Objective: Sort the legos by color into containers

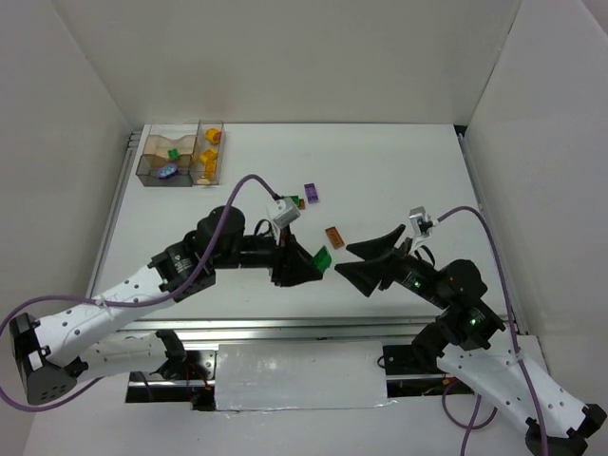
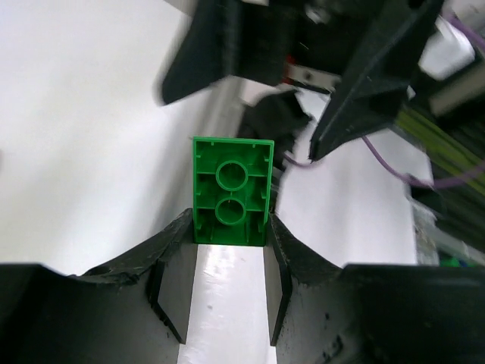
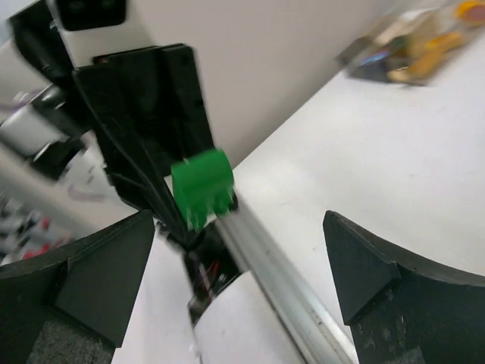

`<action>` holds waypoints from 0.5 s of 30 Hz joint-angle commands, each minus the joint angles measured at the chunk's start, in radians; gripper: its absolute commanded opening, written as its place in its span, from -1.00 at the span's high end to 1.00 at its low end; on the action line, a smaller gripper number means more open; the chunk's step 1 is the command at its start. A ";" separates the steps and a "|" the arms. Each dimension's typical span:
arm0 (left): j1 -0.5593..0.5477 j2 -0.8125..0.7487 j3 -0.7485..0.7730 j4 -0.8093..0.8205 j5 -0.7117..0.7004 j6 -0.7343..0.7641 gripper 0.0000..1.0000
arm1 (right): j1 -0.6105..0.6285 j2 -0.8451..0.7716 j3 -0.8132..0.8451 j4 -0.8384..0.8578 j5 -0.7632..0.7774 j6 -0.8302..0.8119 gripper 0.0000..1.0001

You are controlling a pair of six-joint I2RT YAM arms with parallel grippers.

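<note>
My left gripper (image 1: 318, 263) is shut on a green lego (image 1: 323, 258) and holds it above the table, its hollow underside showing in the left wrist view (image 2: 231, 191). My right gripper (image 1: 353, 258) is open and empty, its jaws wide, facing the green lego (image 3: 201, 186) from the right with a small gap. An orange-brown lego (image 1: 333, 236) and a purple lego (image 1: 311, 193) lie on the table behind them. A small green lego (image 1: 298, 201) lies partly behind the left wrist. The containers (image 1: 180, 155) stand at the far left with yellow, orange, green and purple-blue legos inside.
White walls close in the table (image 1: 399, 180) on the left, back and right. A metal rail (image 1: 285, 330) runs along the near edge. Purple cables (image 1: 249, 182) arch over both arms.
</note>
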 commanded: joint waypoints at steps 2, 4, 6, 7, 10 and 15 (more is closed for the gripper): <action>0.128 -0.017 0.118 -0.120 -0.143 0.041 1.00 | 0.004 -0.069 -0.019 -0.107 0.340 0.033 -0.99; 0.208 -0.001 0.161 -0.153 -0.168 0.043 1.00 | 0.003 -0.089 -0.026 -0.127 0.352 0.043 -0.99; 0.245 0.016 0.221 -0.218 -0.293 0.044 1.00 | 0.003 -0.091 -0.023 -0.162 0.410 0.052 -0.99; 0.266 0.044 0.245 -0.248 -0.377 0.043 1.00 | 0.003 -0.086 -0.020 -0.176 0.427 0.053 -0.99; 0.330 0.123 0.359 -0.359 -0.755 0.001 1.00 | 0.003 -0.071 -0.012 -0.211 0.461 0.067 -0.99; 0.588 0.291 0.541 -0.387 -0.920 -0.134 1.00 | 0.003 -0.069 -0.037 -0.187 0.383 0.084 -0.99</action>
